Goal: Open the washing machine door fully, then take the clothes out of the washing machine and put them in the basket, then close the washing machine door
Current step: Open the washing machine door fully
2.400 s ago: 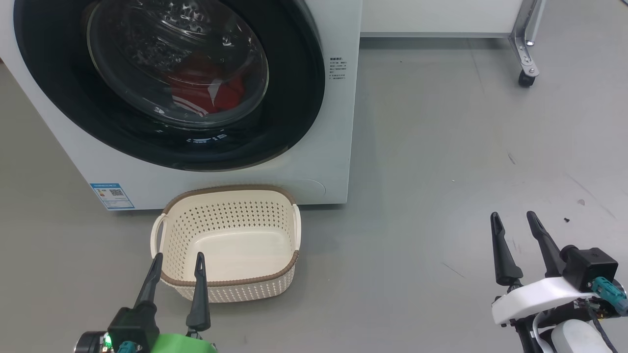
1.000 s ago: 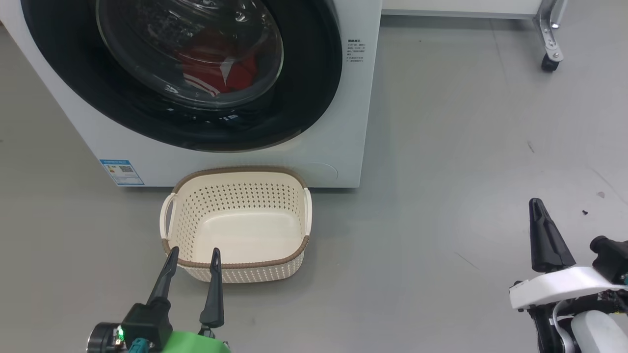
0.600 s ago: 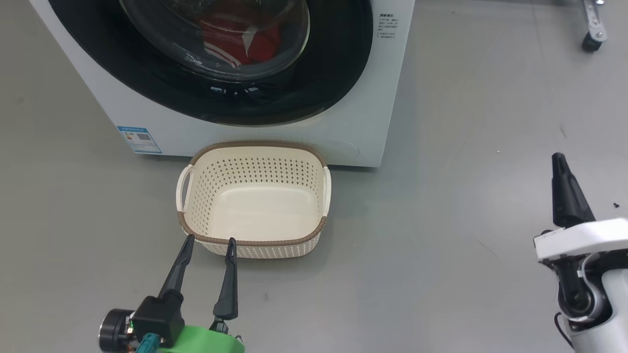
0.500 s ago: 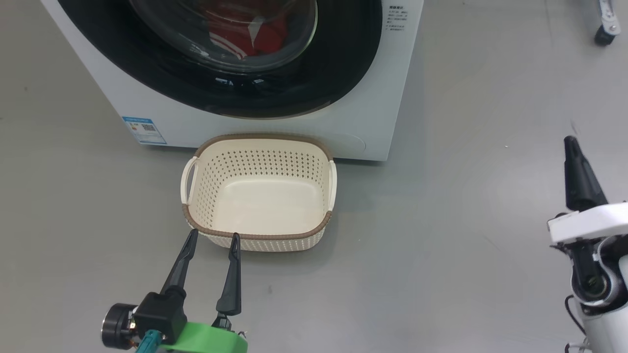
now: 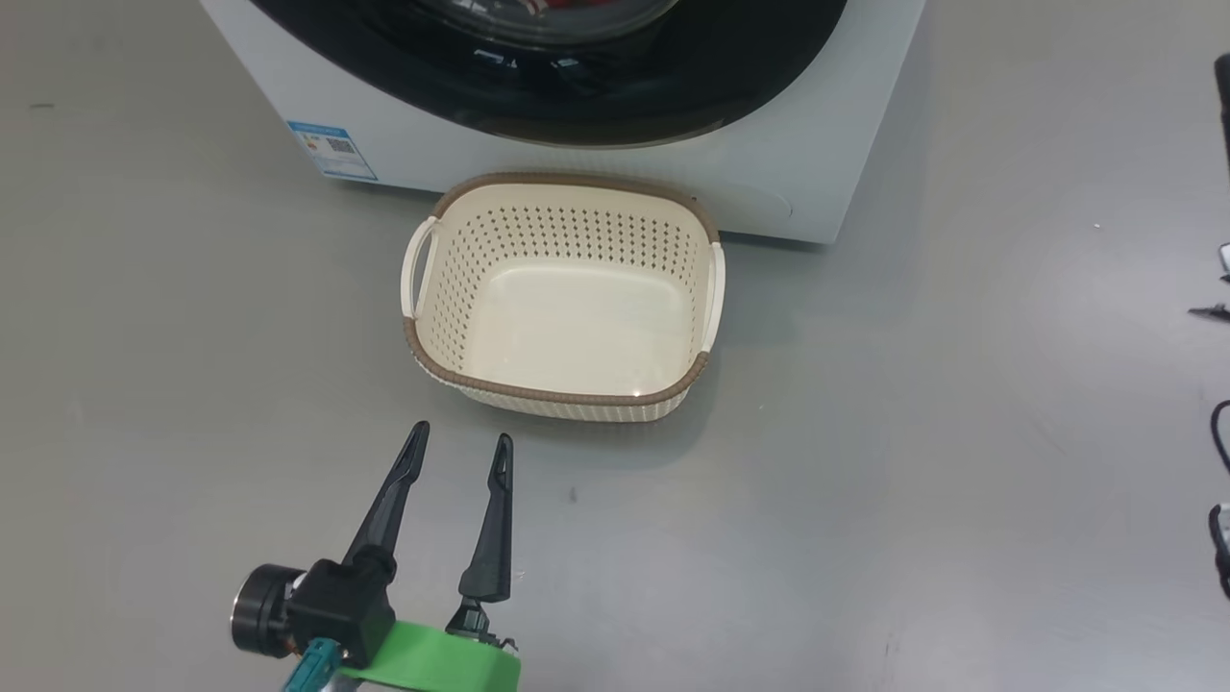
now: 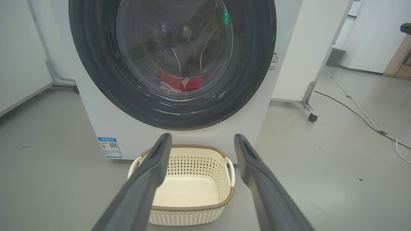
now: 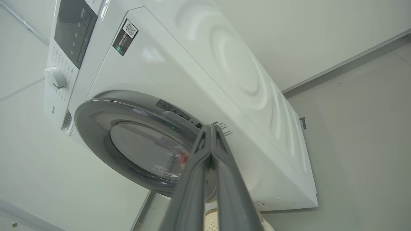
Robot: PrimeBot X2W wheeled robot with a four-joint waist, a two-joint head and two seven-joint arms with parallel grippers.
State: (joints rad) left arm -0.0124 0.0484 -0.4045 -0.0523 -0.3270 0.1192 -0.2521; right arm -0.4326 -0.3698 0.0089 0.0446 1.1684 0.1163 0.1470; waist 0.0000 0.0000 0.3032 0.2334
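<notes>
The left end effector (image 5: 461,434) hovers low, fingers spread wide and empty, aimed over the basket (image 5: 567,395), which stands on the floor (image 5: 913,432) just before the washing machine (image 5: 826,163). Beyond, the washing machine door (image 6: 257,64) is shut, its round face upright and turned toward the robot, red clothes (image 6: 179,84) behind the glass (image 6: 173,48). The right end effector (image 7: 210,127), fingers pressed together and empty, points at the door's right rim, so it seems better placed to open it
</notes>
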